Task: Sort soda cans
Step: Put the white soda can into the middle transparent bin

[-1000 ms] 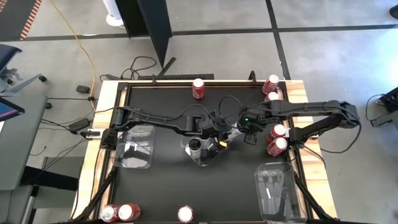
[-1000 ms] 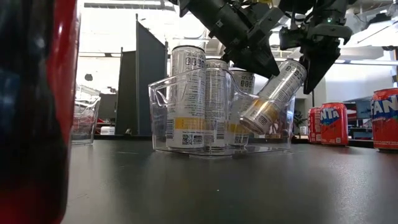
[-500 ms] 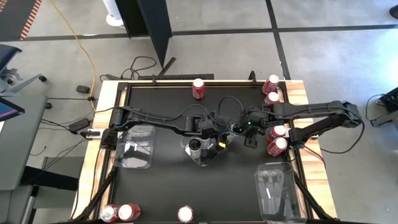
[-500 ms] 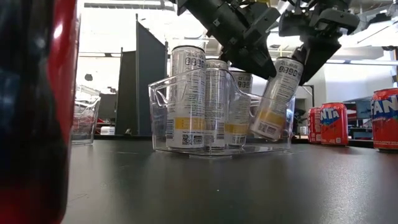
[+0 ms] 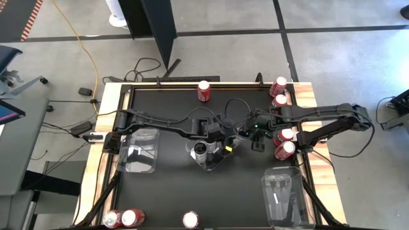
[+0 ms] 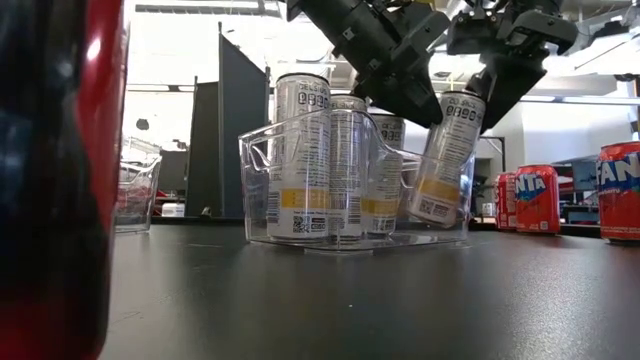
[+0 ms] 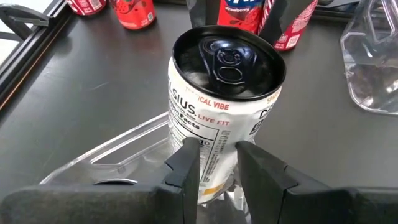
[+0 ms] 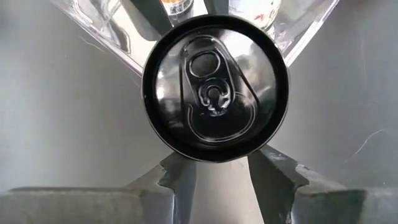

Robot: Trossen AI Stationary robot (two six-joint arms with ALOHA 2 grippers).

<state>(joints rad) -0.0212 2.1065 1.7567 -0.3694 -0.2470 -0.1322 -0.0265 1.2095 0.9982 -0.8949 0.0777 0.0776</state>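
High view: both arms meet at frame centre over a clear tray on the black counter. The left gripper and right gripper sit close together at the tray's right end. Red cans stand along the right edge, with others at the top and bottom edges. Two further clear trays lie at centre left and lower right.

Low view: the tray holds upright silver cans. The right gripper, upper right of frame, is closed part-way on the top of a silver can, which tilts slightly with its base down inside the tray's right end. The left gripper hangs just beside it.

Left wrist view: the left gripper stands narrowly parted, fingers against the side of a dark-topped silver can.

Right wrist view: the right gripper presses against the can's side below the rim, seen end-on over the tray.
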